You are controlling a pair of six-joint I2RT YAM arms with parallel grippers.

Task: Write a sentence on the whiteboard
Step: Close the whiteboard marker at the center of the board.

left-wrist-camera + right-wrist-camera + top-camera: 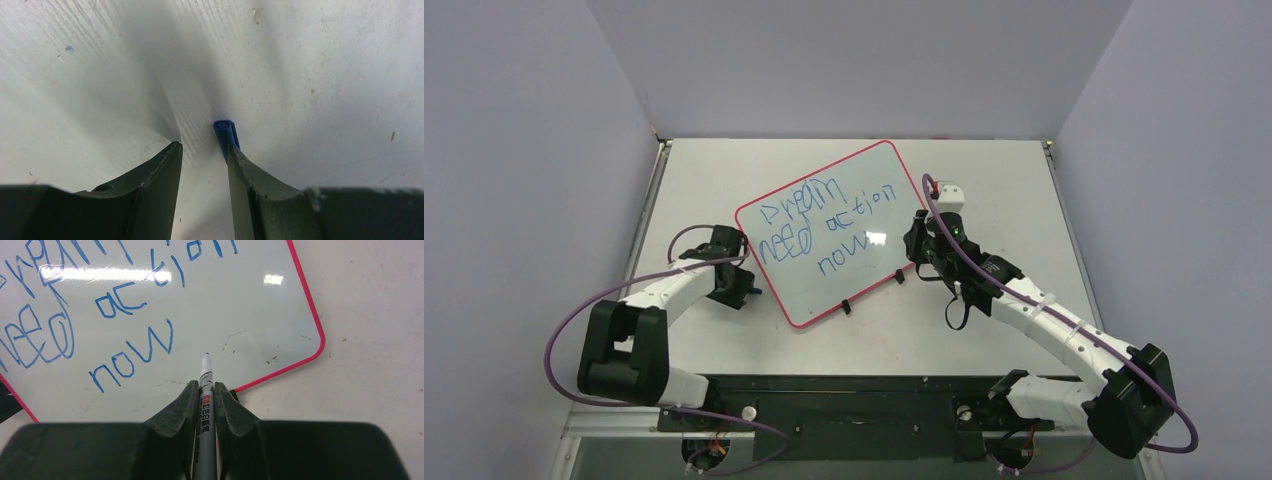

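The whiteboard (874, 205) lies tilted on the table, red-rimmed. On it the sentence (824, 225) reads "Dream need action now" in blue, in three rows. My right gripper (921, 243) hovers at the board's right edge, shut on a grey marker (205, 390). The marker's tip points at bare board (250, 305) right of the word "now" of the sentence (132, 352). My left gripper (742, 285) sits low on the table, left of the board. In the left wrist view this gripper (204, 147) is open and the gap is empty. A blue cap (226, 132) lies at its right fingertip.
A small white block with a red part (949, 192) sits on my right gripper. Two black clips (846, 307) (900, 277) stick out of the board's near edge. Grey walls close in the table on three sides.
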